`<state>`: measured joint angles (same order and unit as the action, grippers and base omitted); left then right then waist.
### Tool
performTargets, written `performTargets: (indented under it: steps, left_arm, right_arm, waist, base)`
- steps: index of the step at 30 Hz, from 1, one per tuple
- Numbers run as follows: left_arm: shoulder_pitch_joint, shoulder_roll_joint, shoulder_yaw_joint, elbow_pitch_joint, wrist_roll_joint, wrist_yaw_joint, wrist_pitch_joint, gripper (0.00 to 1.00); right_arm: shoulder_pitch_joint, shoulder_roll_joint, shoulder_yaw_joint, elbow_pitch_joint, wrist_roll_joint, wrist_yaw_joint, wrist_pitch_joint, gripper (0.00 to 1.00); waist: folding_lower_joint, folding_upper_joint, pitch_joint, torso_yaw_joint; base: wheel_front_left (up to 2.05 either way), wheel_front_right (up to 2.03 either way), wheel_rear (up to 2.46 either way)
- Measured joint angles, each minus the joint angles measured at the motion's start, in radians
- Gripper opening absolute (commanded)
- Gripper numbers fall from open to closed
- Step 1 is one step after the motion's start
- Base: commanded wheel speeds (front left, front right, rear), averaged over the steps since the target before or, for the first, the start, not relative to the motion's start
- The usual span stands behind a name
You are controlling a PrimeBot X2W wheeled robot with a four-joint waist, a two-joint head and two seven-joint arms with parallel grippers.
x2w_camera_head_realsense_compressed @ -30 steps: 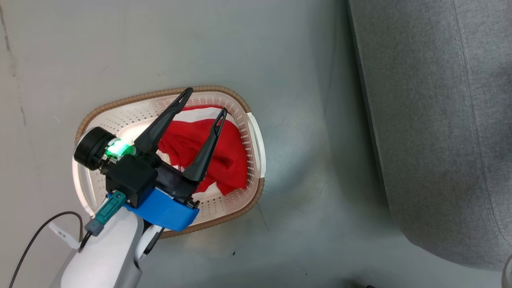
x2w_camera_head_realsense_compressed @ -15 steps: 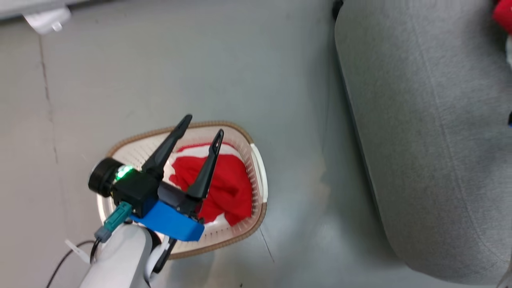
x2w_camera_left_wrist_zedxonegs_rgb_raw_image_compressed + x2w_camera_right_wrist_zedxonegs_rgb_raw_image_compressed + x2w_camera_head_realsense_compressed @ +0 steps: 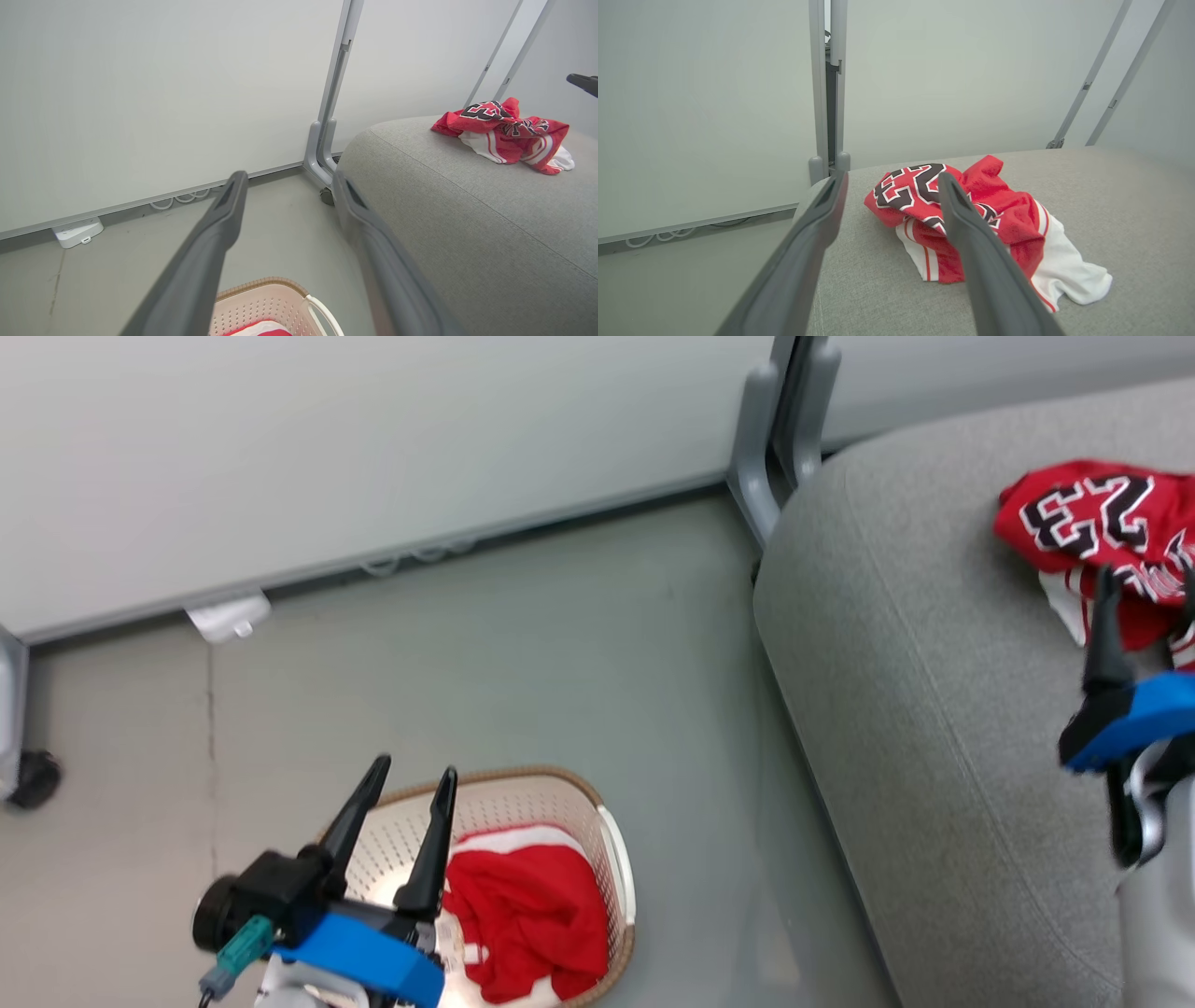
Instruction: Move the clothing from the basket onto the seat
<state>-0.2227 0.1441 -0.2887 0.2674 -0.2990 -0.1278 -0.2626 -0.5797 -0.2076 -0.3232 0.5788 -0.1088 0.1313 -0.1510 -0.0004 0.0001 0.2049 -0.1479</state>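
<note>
Risk at seat [image 3: 887,709]: rounded edge, soft grey fabric; jersey [image 3: 1008,219] lying crumpled on top, just ahead of right gripper [image 3: 892,179], jaws spread and empty; possible snag on a finger, then drag-off.
Risk at basket [image 3: 523,773]: red clothing [image 3: 532,915] bunched inside; left gripper [image 3: 414,770] above it, spread wide, empty; shallow pinch likely to spill fabric onto smooth grey floor [image 3: 560,644]. Pale wall panels [image 3: 373,429] behind.

My left gripper [image 3: 414,767] sits low on my left side, its two dark fingers [image 3: 431,845] spread wide and empty, pointing up and forward from the blue mount [image 3: 364,961] at my wrist. My right gripper [image 3: 1148,569] is stretched out on my right, jaws parted with nothing between them, above my pale forearm [image 3: 1158,896].
</note>
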Motion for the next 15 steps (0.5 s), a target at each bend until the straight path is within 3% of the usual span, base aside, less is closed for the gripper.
performTargets:
  steps: [7, 15]
  left_arm:
    - [0.092, -0.017, 0.047, 0.017, -0.008, 0.0, 0.0, 1.0]
    - [0.152, -0.034, 0.107, 0.023, 0.003, 0.0, 0.0, 1.0]
  right_arm:
    - [0.214, 0.047, 0.111, -0.186, 0.069, 0.0, 0.035, 1.0]
    - [0.411, 0.105, 0.17, -0.367, 0.094, 0.0, 0.081, 1.0]
  waist:
    - [0.0, 0.0, -0.119, 0.033]
    - [0.0002, -0.0001, -0.189, 0.1]
  base:
    - [0.0, 0.0, 0.0]
    - [0.0, 0.0, 0.0]
